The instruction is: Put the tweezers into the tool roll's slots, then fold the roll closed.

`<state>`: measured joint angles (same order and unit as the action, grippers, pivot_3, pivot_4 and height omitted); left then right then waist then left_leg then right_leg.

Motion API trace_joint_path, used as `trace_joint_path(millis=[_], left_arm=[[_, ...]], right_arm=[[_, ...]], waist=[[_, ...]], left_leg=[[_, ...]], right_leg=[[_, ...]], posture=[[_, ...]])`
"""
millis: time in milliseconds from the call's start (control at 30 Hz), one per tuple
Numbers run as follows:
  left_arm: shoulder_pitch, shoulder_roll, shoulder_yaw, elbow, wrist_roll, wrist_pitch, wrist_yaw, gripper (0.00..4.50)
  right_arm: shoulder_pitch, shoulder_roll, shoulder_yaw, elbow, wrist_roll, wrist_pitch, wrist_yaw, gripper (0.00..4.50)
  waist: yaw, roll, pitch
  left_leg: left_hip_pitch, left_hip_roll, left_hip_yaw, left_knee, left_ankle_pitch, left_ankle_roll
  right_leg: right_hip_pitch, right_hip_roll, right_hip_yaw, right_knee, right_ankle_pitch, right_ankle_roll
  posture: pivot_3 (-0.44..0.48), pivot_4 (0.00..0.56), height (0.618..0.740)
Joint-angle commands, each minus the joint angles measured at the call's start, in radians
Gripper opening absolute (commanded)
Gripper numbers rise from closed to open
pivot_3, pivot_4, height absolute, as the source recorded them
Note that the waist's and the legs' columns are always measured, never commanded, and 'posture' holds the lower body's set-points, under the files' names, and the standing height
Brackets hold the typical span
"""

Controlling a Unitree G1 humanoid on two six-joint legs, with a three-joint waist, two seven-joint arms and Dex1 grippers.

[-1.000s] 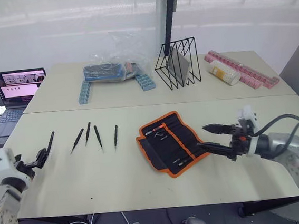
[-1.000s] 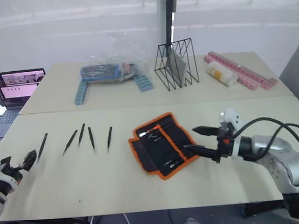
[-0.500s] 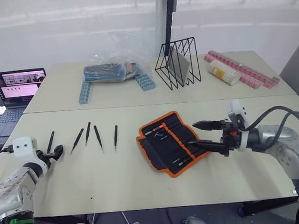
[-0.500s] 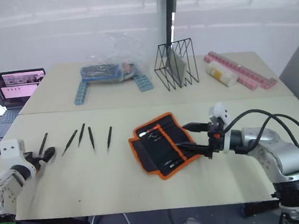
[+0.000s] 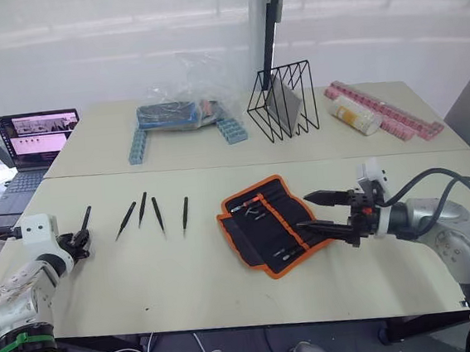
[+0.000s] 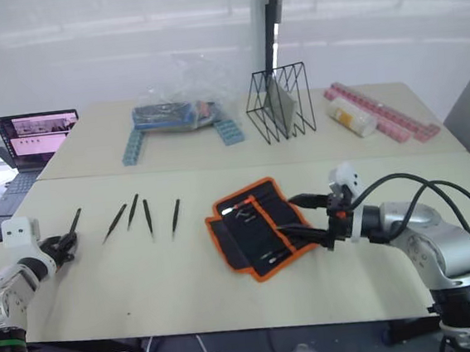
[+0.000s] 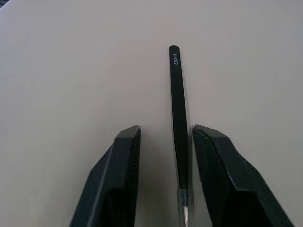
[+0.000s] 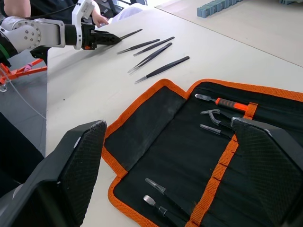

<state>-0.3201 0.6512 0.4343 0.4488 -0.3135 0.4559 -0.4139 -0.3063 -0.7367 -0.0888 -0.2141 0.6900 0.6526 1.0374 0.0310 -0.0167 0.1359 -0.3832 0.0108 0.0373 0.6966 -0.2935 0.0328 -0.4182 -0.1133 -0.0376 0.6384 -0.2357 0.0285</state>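
Black tweezers (image 7: 178, 123) lie between the left hand's (image 7: 165, 137) parted fingers; right hand (image 5: 315, 210) gapes, empty

five black tweezers (image 5: 156, 215) loose, tool roll (image 5: 271, 222) unrolled

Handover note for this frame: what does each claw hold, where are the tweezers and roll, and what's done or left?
Left claw: open, straddling the leftmost tweezers, not clamped.
Right claw: open, empty, at the tool roll, which lies unfolded.
All five tweezers are on the table, the other four lying between the leftmost and the roll.
Done: nothing slotted.
Left: grasp, slot all five, fold the roll.
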Motion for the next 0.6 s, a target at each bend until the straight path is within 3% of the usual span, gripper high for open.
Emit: trace_joint_path(millis=[33, 100, 600], left_arm=[[0.012, -0.036, -0.056, 0.057, 0.008, 0.023, -0.043, 0.35], [0.006, -0.035, -0.057, 0.068, 0.013, 0.018, -0.045, 0.02], [-0.015, 0.007, -0.052, 0.105, 0.052, -0.078, -0.053, 0.02]], right_arm=[[-0.007, -0.005, -0.033, -0.031, 0.020, 0.003, -0.006, 4.50], [-0.005, -0.006, -0.034, -0.031, 0.019, 0.002, -0.008, 4.50], [0.012, 0.008, -0.032, -0.045, 0.019, -0.003, -0.032, 4.50]], waist=[[0.006, 0.000, 0.000], [0.011, 0.000, 0.000], [0.012, 0.001, 0.000]], left_leg=[[0.000, 0.000, 0.000, 0.000, 0.000, 0.000], [0.000, 0.000, 0.000, 0.001, 0.000, 0.000], [0.001, 0.000, 0.000, 0.001, 0.001, 0.001]], right_leg=[[0.000, 0.000, 0.000, 0.000, 0.000, 0.000], [0.000, 0.000, 0.000, 0.000, 0.000, 0.000], [0.001, 0.000, 0.000, 0.002, 0.000, 0.000]], posture=[[0.000, 0.150, 0.722], [0.000, 0.150, 0.722], [0.000, 0.150, 0.722]])
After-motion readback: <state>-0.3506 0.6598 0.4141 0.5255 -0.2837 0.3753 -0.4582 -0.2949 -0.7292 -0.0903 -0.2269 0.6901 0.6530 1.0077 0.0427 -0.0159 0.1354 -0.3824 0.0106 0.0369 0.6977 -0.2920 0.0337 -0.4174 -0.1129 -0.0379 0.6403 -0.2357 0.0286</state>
